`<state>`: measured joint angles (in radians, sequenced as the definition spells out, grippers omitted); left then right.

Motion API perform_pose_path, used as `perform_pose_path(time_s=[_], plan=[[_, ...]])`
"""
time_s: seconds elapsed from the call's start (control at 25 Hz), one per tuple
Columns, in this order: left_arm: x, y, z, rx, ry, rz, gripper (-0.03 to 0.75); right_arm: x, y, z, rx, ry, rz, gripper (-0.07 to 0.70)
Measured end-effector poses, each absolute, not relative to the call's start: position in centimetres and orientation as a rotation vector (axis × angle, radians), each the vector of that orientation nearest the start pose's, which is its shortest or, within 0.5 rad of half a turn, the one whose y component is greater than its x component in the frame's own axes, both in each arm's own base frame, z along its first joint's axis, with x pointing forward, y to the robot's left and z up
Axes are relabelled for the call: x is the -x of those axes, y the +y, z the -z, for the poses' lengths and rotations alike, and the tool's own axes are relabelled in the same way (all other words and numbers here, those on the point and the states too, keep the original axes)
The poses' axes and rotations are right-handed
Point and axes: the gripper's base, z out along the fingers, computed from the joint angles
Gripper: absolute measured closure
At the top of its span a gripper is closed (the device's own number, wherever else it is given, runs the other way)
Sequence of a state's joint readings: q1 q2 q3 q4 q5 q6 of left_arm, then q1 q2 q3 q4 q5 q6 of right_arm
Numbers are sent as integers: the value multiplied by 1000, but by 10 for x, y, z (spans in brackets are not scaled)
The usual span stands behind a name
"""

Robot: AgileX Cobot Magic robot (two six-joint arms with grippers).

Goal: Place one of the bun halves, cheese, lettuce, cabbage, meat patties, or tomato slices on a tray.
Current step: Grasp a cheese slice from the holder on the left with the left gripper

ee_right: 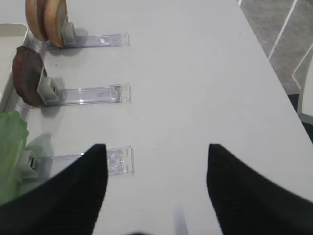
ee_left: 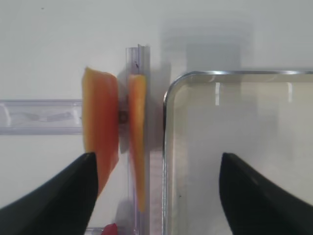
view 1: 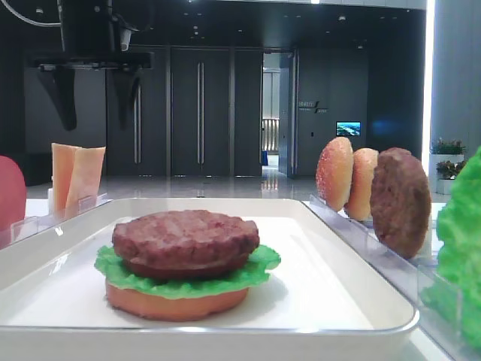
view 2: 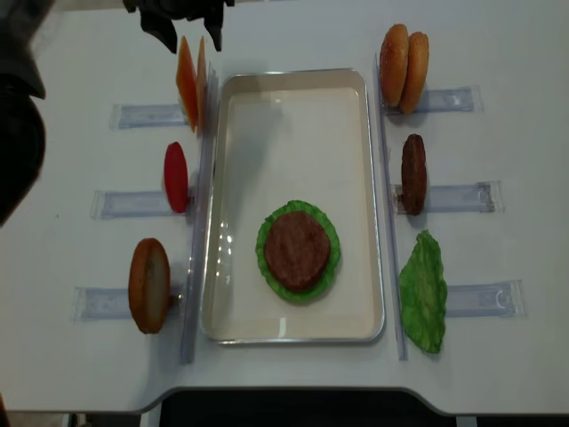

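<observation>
Cheese (ee_left: pixel 100 117): two thin orange slices standing on edge in a clear rack (ee_left: pixel 41 116), just outside the far left corner of the tray (ee_left: pixel 168 98). One slice sits closer to the tray rim, the other just beyond it, with a narrow gap between them.

Handling judgement: thin, glossy, probably light and somewhat flexible; likely slippery on its flat faces. Best taken across the two flat faces near the upper edge, one slice only, lifted straight up out of the rack slot.

On the tray, toward its near end: bun base, lettuce (view 2: pixel 298 271), and meat patty (view 2: pixel 296 249) stacked. Cheese looks like the next layer.

Left gripper (ee_left: pixel 156 169): fingers spread wide, nothing between them. It hangs above the cheese and the tray corner; one finger is over the outer slice, the other over the tray floor. No contact visible.

Right gripper (ee_right: pixel 156 161): wide apart, empty, over bare table on the tray's right side, near the lettuce rack.
</observation>
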<state>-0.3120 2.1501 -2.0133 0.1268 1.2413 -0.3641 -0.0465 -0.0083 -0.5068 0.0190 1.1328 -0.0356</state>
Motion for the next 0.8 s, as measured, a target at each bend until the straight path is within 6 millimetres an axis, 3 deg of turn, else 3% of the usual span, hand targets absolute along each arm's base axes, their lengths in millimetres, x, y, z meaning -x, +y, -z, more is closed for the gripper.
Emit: perform_pose_path(time_s=[0.64,0.8], plan=[[-447,-136,-257,78,2818,-15,126,10,2,-273,-10,2101,26,208],[-451,-137,-248,75,2826,-18,126,10,2,-273,-10,2101,26,208]])
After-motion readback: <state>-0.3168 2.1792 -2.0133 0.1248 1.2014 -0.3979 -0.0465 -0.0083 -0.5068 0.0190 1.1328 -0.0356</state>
